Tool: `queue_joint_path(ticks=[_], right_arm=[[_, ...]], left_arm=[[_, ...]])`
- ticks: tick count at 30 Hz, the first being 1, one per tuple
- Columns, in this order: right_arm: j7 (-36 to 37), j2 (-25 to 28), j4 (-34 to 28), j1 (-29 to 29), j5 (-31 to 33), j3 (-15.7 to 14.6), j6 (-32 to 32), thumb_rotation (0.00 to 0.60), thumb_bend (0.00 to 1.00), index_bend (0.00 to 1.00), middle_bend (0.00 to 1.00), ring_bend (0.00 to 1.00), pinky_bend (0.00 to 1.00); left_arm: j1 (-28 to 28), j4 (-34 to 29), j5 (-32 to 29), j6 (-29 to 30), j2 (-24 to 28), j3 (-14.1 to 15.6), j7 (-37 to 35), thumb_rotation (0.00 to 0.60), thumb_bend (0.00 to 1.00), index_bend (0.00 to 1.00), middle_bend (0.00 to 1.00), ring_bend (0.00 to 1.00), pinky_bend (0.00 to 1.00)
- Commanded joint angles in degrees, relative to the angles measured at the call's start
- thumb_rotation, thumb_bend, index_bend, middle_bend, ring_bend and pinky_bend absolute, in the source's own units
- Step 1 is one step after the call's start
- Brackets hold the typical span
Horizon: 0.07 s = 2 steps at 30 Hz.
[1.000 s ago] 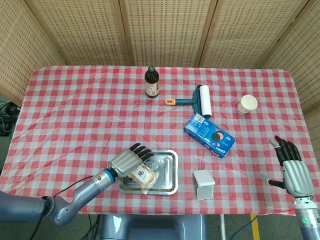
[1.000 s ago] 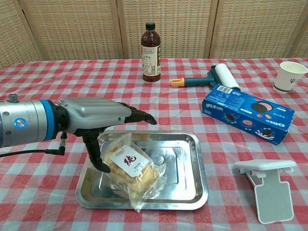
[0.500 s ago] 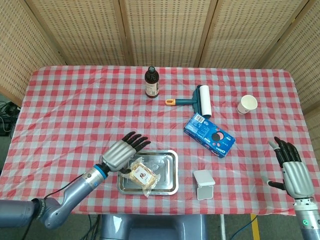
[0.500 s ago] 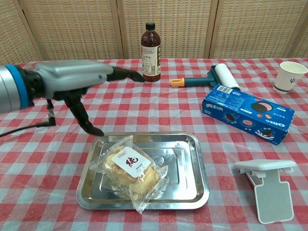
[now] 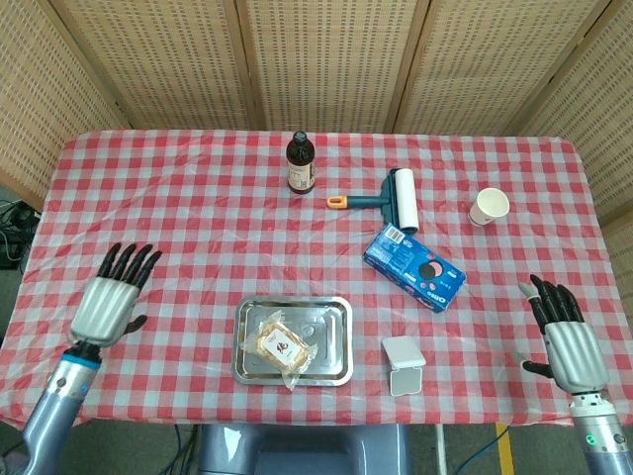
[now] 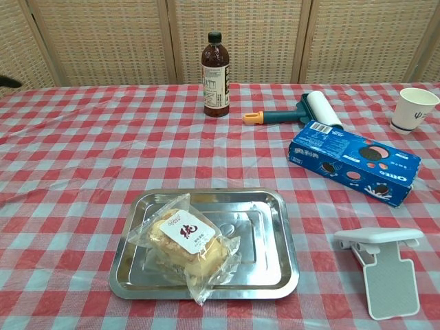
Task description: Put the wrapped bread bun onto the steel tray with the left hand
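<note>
The wrapped bread bun (image 5: 280,345) (image 6: 186,243) lies in the left half of the steel tray (image 5: 331,341) (image 6: 269,240), its wrapper tail hanging over the tray's front rim. My left hand (image 5: 109,296) is far to the left of the tray, near the table's left edge, fingers spread and holding nothing. In the chest view only a dark fingertip (image 6: 8,81) shows at the left border. My right hand (image 5: 562,337) hovers at the table's right front corner, fingers apart and empty; the chest view does not show it.
A brown bottle (image 5: 301,163) stands at the back centre, with a lint roller (image 5: 391,195) to its right. A blue Oreo box (image 5: 414,268) lies right of centre, a paper cup (image 5: 489,207) at the back right, and a white stand (image 5: 403,364) just right of the tray.
My left hand let go of the bun, lifted off the tray and swung far left to the table's edge. The bun stayed in the tray. The right hand barely shifted.
</note>
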Motion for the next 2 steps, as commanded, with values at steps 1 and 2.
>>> queue_joint_path(ticks=[1, 2], right_arm=[[-1.24, -0.51, -0.25, 0.11, -0.29, -0.06, 0.08, 0.600, 0.00, 0.00, 0.00, 0.00, 0.00], [-1.58, -0.63, -0.25, 0.12, -0.31, -0.09, 0.06, 0.600, 0.00, 0.00, 0.00, 0.00, 0.00]], left_arm=[[5.35, 3.19, 1.35, 3.45, -0.09, 2.22, -3.21, 0.600, 0.12, 0.00, 0.00, 0.00, 0.00], [6.18, 3.63, 1.75, 4.09, 0.12, 2.34, -3.57, 0.600, 0.11, 0.00, 0.00, 0.00, 0.00]])
